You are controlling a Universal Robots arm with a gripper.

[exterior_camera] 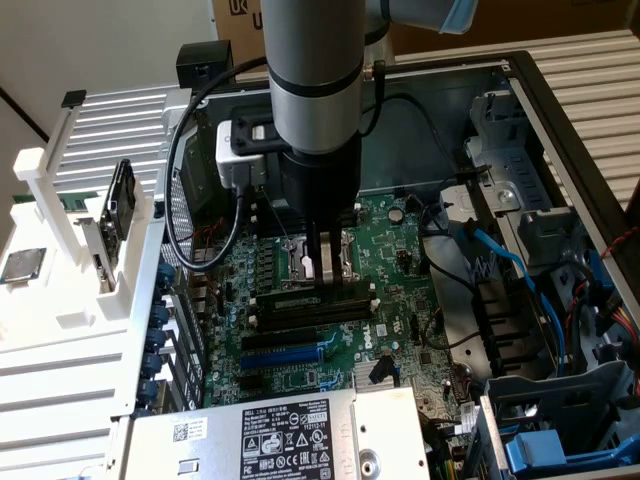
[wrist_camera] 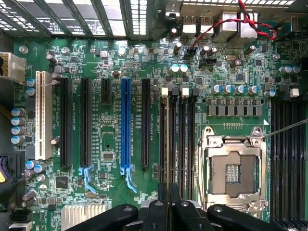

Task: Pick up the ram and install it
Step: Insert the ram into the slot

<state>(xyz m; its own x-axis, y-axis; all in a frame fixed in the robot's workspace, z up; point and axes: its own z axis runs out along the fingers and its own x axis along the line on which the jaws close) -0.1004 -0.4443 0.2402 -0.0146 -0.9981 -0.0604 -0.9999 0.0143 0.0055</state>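
**Ram picked, not yet seated**

You're seeing the gripper point(wrist_camera: 168, 188) clenching the ram point(wrist_camera: 167, 144) edge-on, holding it over the memory slots point(wrist_camera: 191, 139), with the processor socket point(wrist_camera: 233, 168) sitting just beside. Pickup is looking done; seating is looking unfinished.

Premises: an electronics assembly lab or workshop. Evidence: a desktop computer case point(exterior_camera: 450, 100) lies open with its motherboard point(wrist_camera: 110, 72) exposed and its blue cabling point(exterior_camera: 500, 255) and drive cage point(exterior_camera: 560, 400) in place. White fixture racks point(exterior_camera: 60, 200) beside it hold loose components, including a processor chip point(exterior_camera: 20, 265). An industrial robot arm point(exterior_camera: 310, 70) is stationed over the case. Cardboard boxes point(exterior_camera: 560, 25) stand behind.
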